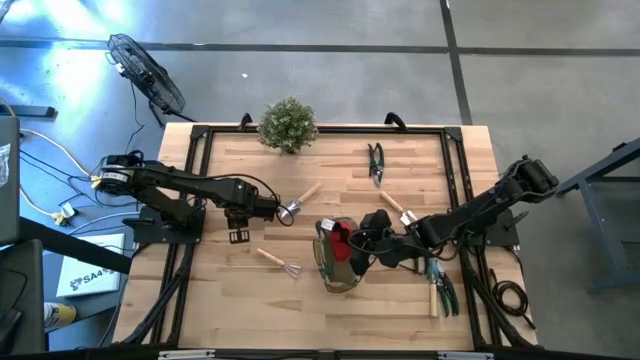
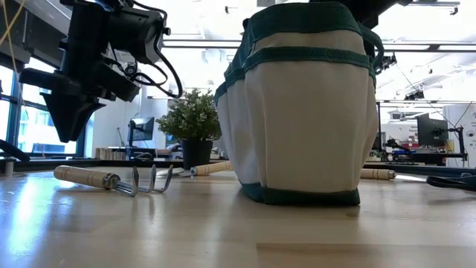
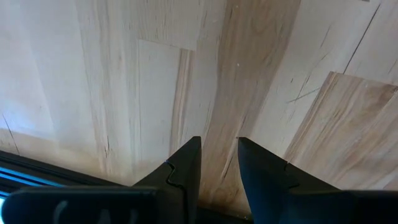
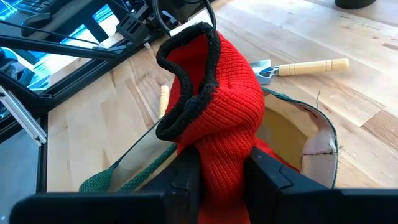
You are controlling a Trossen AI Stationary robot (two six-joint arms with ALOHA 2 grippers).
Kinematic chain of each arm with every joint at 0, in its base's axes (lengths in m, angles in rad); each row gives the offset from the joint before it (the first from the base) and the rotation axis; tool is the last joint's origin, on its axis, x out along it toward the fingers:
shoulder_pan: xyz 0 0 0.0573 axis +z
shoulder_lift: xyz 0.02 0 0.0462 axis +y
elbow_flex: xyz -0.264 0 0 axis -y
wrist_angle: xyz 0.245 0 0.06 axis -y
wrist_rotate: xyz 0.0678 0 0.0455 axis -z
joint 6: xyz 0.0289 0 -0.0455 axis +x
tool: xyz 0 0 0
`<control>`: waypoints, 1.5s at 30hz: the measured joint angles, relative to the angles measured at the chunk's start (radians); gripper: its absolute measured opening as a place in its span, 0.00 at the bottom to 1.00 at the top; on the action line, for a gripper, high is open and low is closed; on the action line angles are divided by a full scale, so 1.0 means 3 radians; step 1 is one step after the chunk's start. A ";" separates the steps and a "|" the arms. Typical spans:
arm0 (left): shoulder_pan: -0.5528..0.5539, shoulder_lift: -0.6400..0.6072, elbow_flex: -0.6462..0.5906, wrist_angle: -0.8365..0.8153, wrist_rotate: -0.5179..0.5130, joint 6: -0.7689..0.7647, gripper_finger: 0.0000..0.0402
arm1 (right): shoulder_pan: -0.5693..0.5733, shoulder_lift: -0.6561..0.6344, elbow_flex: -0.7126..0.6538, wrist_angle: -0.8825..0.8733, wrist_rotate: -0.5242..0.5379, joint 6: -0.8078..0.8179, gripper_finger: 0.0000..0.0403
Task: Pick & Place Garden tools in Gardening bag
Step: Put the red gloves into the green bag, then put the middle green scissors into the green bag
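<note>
Right gripper (image 4: 221, 171): closed on a red knitted piece (image 4: 214, 106), held over the gardening bag (image 1: 338, 262) mouth near the tabletop's middle.
Left gripper (image 3: 219, 163): jaws slightly parted, empty, over bare tabletop (image 3: 124, 81).
Rake (image 1: 278, 263): left of the bag, apart from it.

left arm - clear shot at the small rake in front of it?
Probably yes. The left gripper hangs empty, jaws slightly apart, and the rake lies alone on bare table nearby, with the gardening bag off to its side.
</note>
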 joint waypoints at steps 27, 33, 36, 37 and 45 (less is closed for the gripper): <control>0.0000 0.0001 0.0003 0.0067 -0.0001 0.0000 0.25 | 0.0001 0.0001 0.0000 0.0103 0.0006 0.0000 0.53; 0.0000 0.0001 0.0003 0.0067 0.0000 -0.0001 0.25 | 0.0001 0.0001 0.0000 0.0113 0.0005 -0.0119 0.55; 0.0000 0.0001 0.0003 0.0066 0.0000 0.0000 0.25 | 0.0000 0.0001 0.0000 0.0229 0.0006 -0.0287 0.55; 0.0000 0.0001 0.0003 0.0067 -0.0001 0.0000 0.25 | 0.0000 0.0001 0.0000 0.0284 0.0002 -0.0351 0.55; 0.0000 0.0001 0.0003 0.0070 -0.0001 0.0000 0.25 | 0.0027 -0.0259 0.0000 0.0476 -0.0014 -0.0640 0.55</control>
